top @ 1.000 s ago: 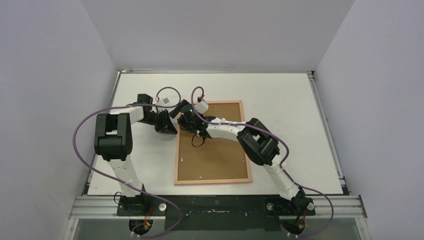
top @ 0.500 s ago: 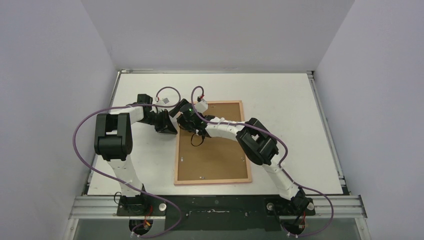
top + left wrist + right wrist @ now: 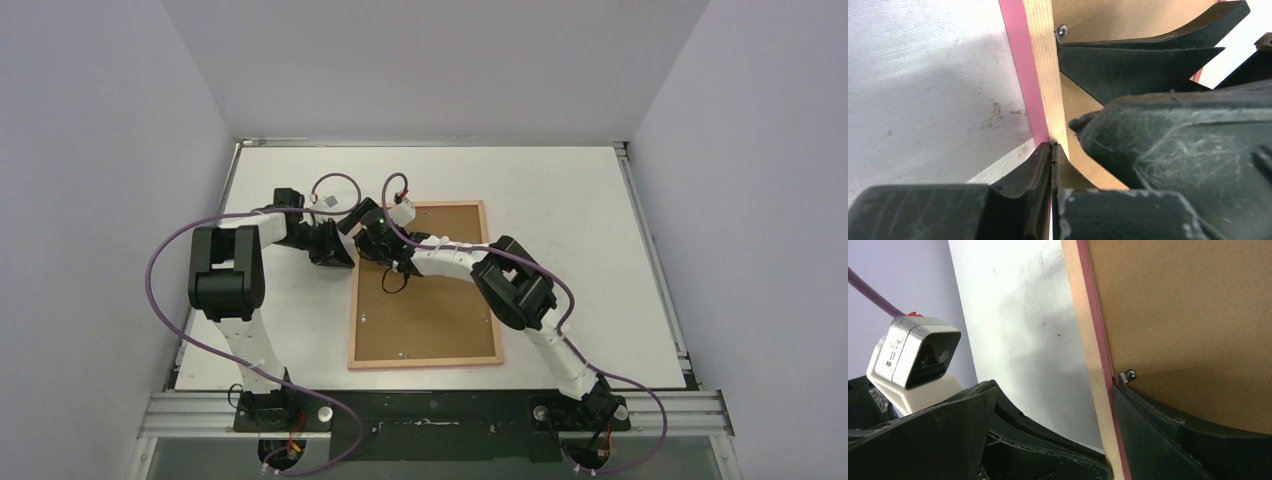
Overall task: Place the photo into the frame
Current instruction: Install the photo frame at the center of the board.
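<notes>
The frame (image 3: 353, 310) lies back side up on the table, its pale wood rail (image 3: 1040, 65) edged in pink, with a brown backing board (image 3: 430, 310) inside it. The photo is hidden. My left gripper (image 3: 1052, 147) is shut, its tips touching the outer edge of the frame's left rail near the far corner. My right gripper (image 3: 1053, 390) is open and straddles the same rail (image 3: 1088, 340). One of its fingers (image 3: 1168, 440) rests on the backing board (image 3: 1188, 315) just below a small metal clip (image 3: 1125, 376); the other is outside the frame over the table.
Both wrists crowd together at the frame's far left corner (image 3: 365, 235), the left arm's wrist camera (image 3: 915, 357) close beside the right gripper. White table (image 3: 580, 220) stretches to the right and behind. Grey walls enclose three sides. Purple cables loop over both arms.
</notes>
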Robot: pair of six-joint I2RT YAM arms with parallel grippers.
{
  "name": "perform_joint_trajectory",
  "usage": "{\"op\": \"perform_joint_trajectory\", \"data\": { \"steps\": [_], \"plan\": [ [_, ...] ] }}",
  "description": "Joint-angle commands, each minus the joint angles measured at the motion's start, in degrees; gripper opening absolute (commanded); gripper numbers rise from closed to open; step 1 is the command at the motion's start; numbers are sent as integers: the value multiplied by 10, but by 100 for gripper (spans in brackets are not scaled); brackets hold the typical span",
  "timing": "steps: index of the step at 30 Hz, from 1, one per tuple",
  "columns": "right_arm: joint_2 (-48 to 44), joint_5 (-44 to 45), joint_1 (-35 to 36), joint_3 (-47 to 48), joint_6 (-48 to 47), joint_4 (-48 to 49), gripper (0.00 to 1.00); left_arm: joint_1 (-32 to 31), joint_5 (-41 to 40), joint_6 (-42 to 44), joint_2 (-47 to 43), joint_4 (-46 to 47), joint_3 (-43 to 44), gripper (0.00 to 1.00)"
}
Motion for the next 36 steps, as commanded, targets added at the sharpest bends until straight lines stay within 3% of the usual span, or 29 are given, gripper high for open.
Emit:
{"op": "perform_joint_trajectory", "data": {
  "steps": [1,12,16,21,27,36],
  "plan": [
    [-15,-33,6,-36,-49,42,90,-4,-3,24,15,-7,1,0],
    [-210,-179,-20,-265,-201,67,90,19,2,14,-7,-24,31,2],
    [-230,-225,-16,-286,-255,44,90,19,9,28,-43,-66,39,14],
    [-251,-254,2,-331,-271,77,90,10,10,52,-104,-98,-13,25],
    [-259,-249,46,-332,-304,76,90,3,-42,65,-125,-87,-84,27],
    [-288,-222,73,-329,-354,20,90,-10,-46,63,-96,-97,-75,26]
  ]
}}
